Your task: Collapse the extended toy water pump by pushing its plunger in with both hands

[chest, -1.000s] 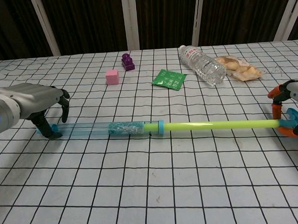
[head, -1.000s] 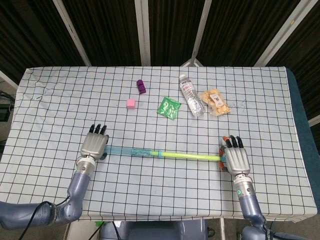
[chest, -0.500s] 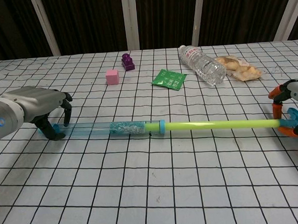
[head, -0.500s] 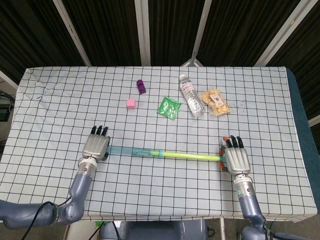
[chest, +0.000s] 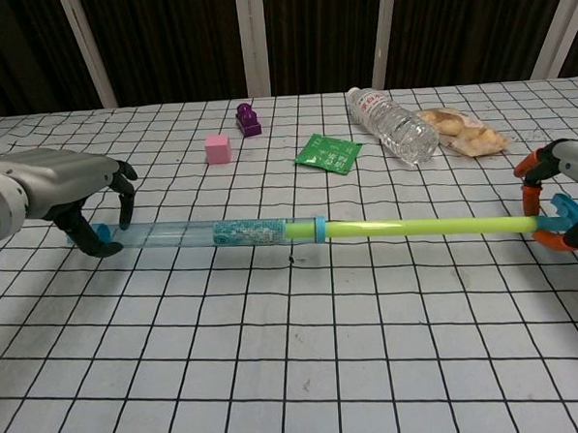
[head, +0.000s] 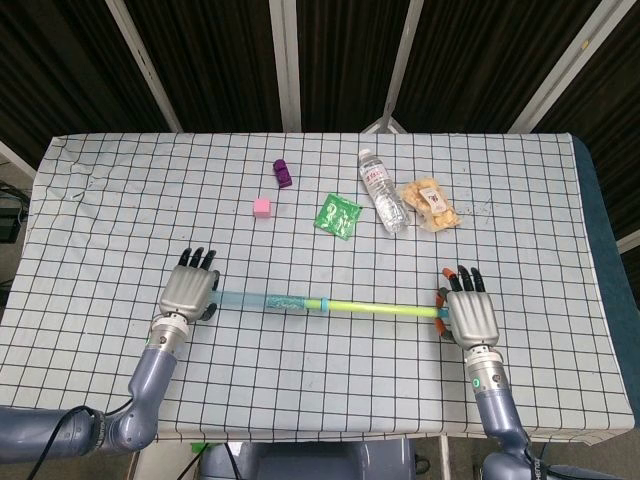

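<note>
Toy water pump (head: 300,302) is held just above bench (head: 120,220), long axis running left-right between both arms. Left robot hand (head: 188,292) curls over clear barrel end; right robot hand (head: 470,318) clamps on light blue plunger handle (chest: 544,213). Green plunger rod (chest: 425,228) mostly out. Next push looks to run straight along axis, robot hands converging.

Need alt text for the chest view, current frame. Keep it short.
A toy water pump, clear barrel and yellow-green plunger rod still extended, is held just above a grid-patterned tablecloth, with the left hand at its barrel end and the right hand at its blue-handled end. Behind lie a pink cube, purple toy, green packet, water bottle and snack bag.
</note>
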